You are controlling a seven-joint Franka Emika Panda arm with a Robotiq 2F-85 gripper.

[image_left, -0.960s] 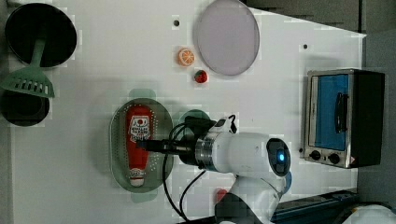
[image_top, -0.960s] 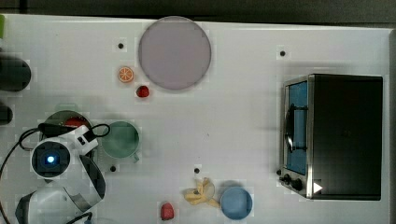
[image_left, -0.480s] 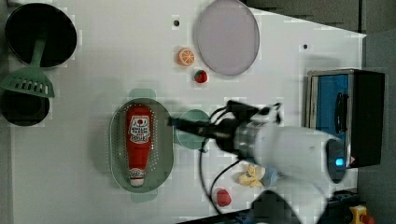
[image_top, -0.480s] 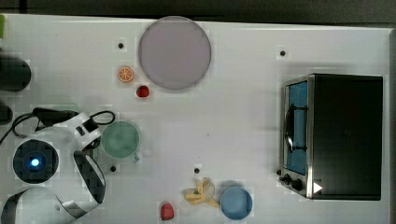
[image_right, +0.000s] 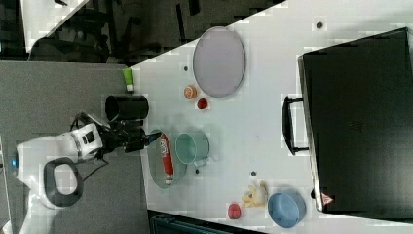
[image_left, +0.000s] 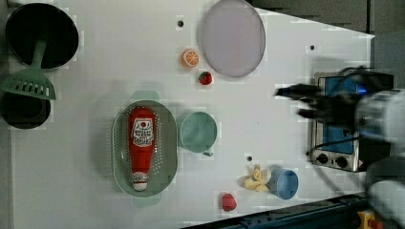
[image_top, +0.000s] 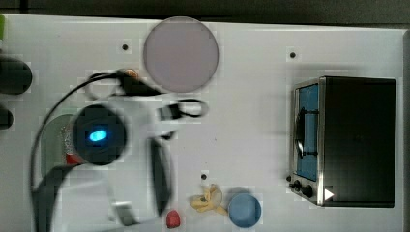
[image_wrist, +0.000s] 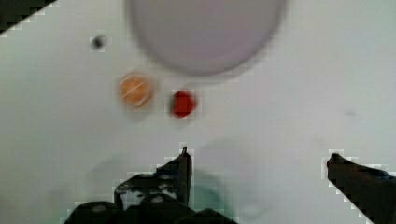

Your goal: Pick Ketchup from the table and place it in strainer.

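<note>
A robot lab staged as a toy kitchen: a white table drilled with bolt holes carries plastic play food, a green cup, a strainer and a small toaster oven near one edge, with a white robot arm cabled beside it.

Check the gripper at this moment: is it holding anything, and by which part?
Nothing is held. The gripper is open and empty, while the ketchup bottle lies in the strainer.
</note>
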